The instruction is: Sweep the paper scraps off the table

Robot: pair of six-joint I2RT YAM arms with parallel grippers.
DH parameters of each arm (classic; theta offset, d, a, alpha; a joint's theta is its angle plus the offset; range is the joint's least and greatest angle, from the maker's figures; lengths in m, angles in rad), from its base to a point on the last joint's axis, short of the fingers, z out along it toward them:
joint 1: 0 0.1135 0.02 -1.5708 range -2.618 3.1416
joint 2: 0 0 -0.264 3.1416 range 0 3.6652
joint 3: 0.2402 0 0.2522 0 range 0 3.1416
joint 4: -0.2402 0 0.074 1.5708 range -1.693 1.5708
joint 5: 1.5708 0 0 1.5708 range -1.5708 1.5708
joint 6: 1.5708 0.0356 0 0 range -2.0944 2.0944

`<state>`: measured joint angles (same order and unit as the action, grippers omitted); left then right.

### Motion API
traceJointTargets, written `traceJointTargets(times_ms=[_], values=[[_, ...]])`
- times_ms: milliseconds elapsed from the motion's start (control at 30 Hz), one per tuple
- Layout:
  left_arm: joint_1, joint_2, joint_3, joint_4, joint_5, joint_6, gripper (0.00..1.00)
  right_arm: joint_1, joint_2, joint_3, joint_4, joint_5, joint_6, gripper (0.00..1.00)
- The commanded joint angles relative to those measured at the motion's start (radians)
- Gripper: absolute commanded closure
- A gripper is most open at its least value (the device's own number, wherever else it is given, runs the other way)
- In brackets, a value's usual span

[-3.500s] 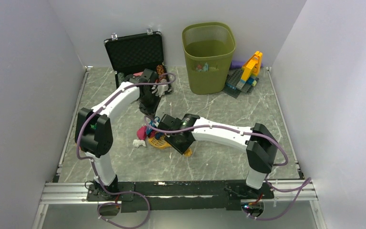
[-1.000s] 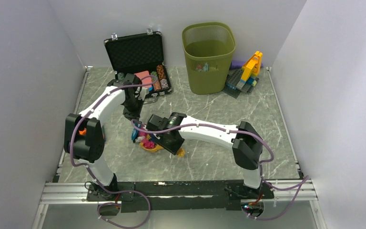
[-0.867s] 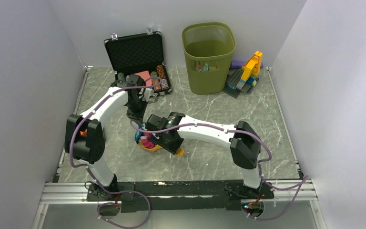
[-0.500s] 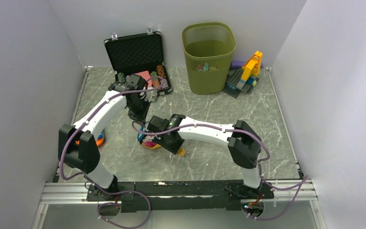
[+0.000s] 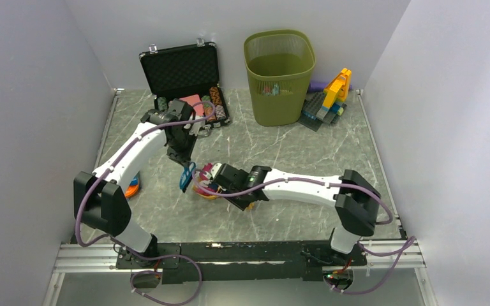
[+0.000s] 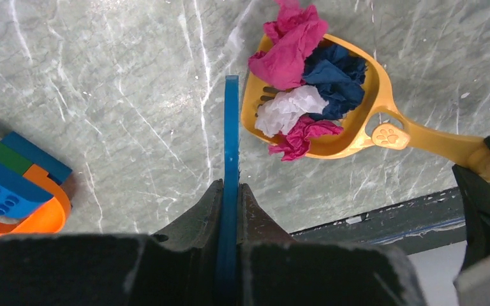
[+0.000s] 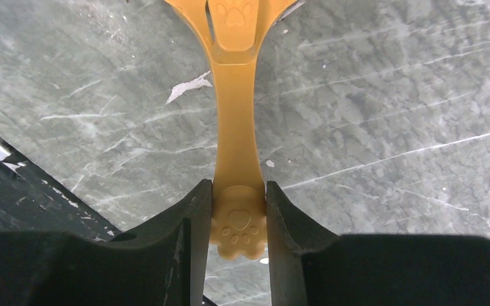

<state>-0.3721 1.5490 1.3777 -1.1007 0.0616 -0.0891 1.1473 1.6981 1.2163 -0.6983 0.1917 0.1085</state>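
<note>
Left wrist: four scraps point(image 6: 291, 108) (one scoop point(image 6: 390, 135))

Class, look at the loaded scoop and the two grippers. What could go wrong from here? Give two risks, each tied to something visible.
1. The paper scraps are heaped in the yellow scoop, and a pink wad overhangs its rim; tilting may spill them back onto the table.
2. The right gripper pinches only the very end of the scoop's handle, so the loaded scoop could swivel or slip.
</note>
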Motion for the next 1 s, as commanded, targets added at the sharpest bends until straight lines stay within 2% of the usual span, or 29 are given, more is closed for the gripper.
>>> traceJointTargets(times_ms=[0,133,300,733,933,967], values=[[0.036,-0.084,0.043,0.005,-0.054,-0.059,1.0,0.011,-0.09,-0.045,0.113,0.038,0.018,1.0],[0.157,-0.198,0.027,0.082,0.073,-0.076,1.0,0.015,-0.134,-0.084,0.127,0.048,0.028,1.0],[0.223,-0.258,0.016,0.092,0.069,-0.089,1.0,0.017,-0.189,-0.114,0.143,0.052,0.036,1.0],[0.245,-0.333,-0.085,0.128,0.016,-0.094,1.0,0.017,-0.38,-0.161,0.167,0.077,0.019,1.0],[0.246,-0.328,-0.12,0.139,0.033,-0.094,1.0,0.018,-0.353,-0.181,0.136,0.076,0.052,1.0],[0.245,-0.329,-0.124,0.141,0.036,-0.093,1.0,0.016,-0.352,-0.192,0.145,0.077,0.067,0.95]])
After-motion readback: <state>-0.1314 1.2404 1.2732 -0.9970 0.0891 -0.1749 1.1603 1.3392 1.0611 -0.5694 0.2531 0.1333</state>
